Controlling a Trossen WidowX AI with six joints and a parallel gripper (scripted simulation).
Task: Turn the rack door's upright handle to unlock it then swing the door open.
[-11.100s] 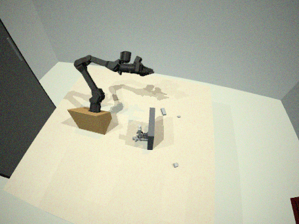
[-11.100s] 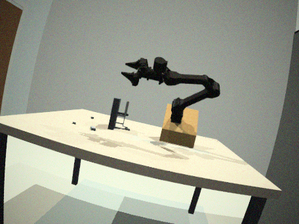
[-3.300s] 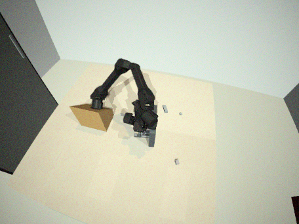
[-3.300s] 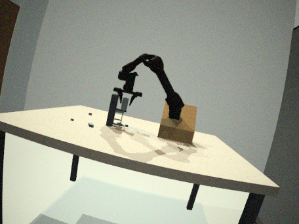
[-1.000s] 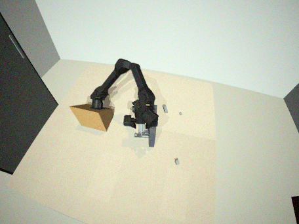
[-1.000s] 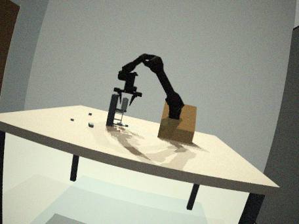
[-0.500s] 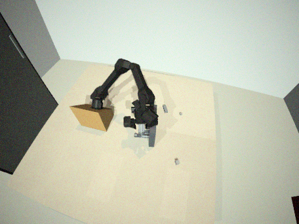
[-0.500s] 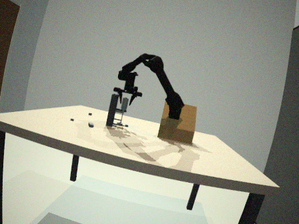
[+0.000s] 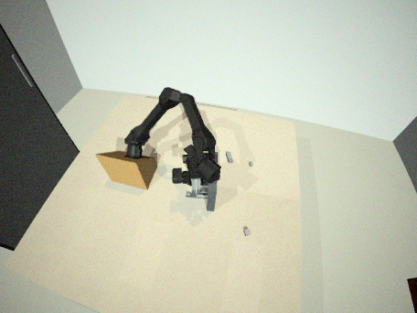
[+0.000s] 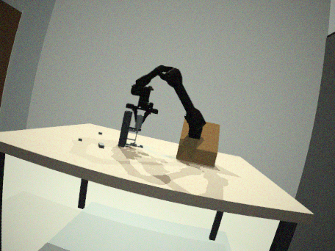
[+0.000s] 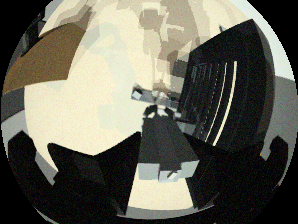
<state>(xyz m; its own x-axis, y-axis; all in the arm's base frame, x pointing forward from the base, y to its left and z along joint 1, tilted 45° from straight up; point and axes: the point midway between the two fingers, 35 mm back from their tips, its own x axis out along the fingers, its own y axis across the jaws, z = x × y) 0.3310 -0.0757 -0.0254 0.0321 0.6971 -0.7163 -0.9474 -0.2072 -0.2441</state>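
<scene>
My gripper [image 10: 139, 121] [image 11: 160, 136] points down, with its fingers in against both sides of the upright grey handle [image 10: 139, 119] [image 11: 162, 145]. It looks shut on the handle. A dark upright slatted panel [image 9: 211, 197] [image 10: 125, 128] [image 11: 217, 100] of the rack stands close beside the handle and one finger. Thin grey frame parts show low beside the panel in the exterior view. The arm hides much of the rack in the top view, and I cannot tell the door's angle or the handle's turn for certain.
A wooden box [image 9: 128, 169] [image 10: 209, 141] [image 11: 45, 60] stands at the arm's base. Small grey pieces lie on the table beyond the panel: a flat one [image 9: 229, 156], a tiny one [image 9: 251, 164] and another [image 9: 246, 231]. The arm arches high between base and rack.
</scene>
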